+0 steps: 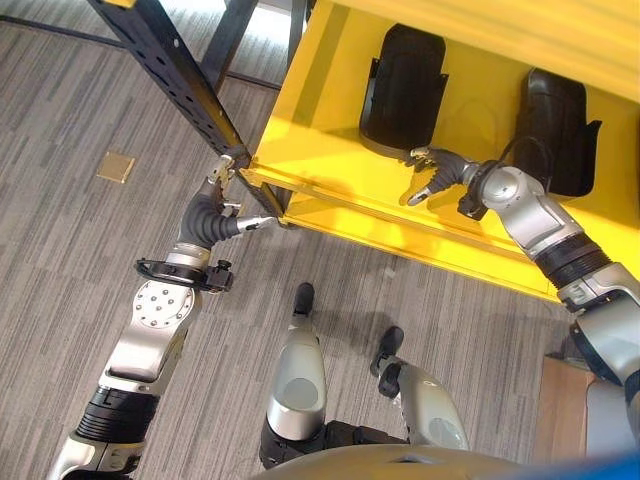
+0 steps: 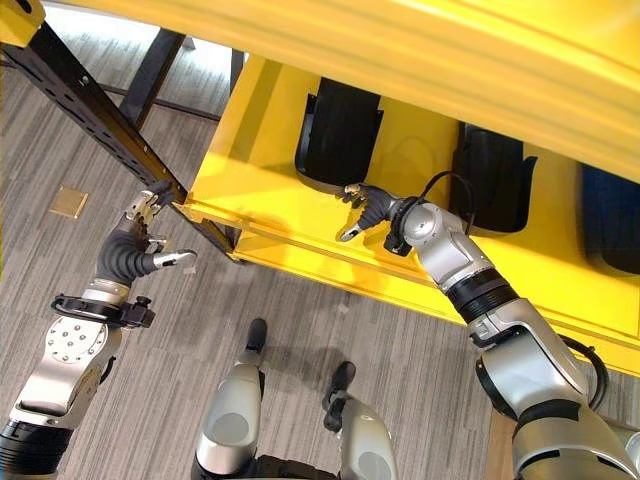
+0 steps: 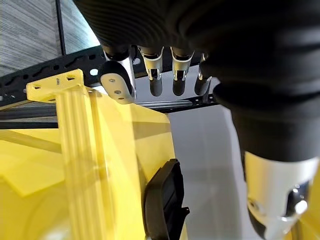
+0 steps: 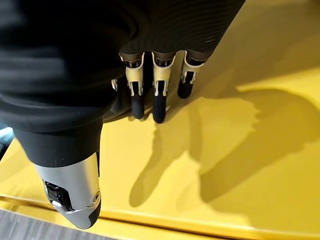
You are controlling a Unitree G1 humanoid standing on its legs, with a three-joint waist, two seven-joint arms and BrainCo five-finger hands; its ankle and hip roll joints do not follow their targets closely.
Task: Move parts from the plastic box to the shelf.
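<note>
- In the upper right of the head views, a yellow shelf (image 1: 330,190) carries black moulded parts lying flat on its surface: one part (image 1: 400,88) at upper centre, a second part (image 1: 553,130) to its right, and the edge of a third part (image 2: 610,220) at the far right of the right eye view.
- The parts stand apart from one another, each lying flat, lengthwise toward the rear of the shelf.
- The right hand (image 1: 435,175) sits over the shelf surface at centre right, just in front of the first part, between it and the shelf's front lip. Its fingers are relaxed and extended, holding nothing; the right wrist view shows the fingertips (image 4: 159,107) hanging above bare yellow surface with their shadow below.
- Contact between the right hand and the first part cannot be confirmed from these views.
- The left hand (image 1: 215,215) is at centre left, at the shelf's left front corner, next to the black perforated upright (image 1: 170,65) of the rack. Its fingers are straight and released, nothing grasped; the left wrist view shows them near the black rail, with one black part beyond.
- Grey striped carpet (image 1: 60,260) fills the left and lower frame, with a small brass floor plate (image 1: 116,166) at left.
</note>
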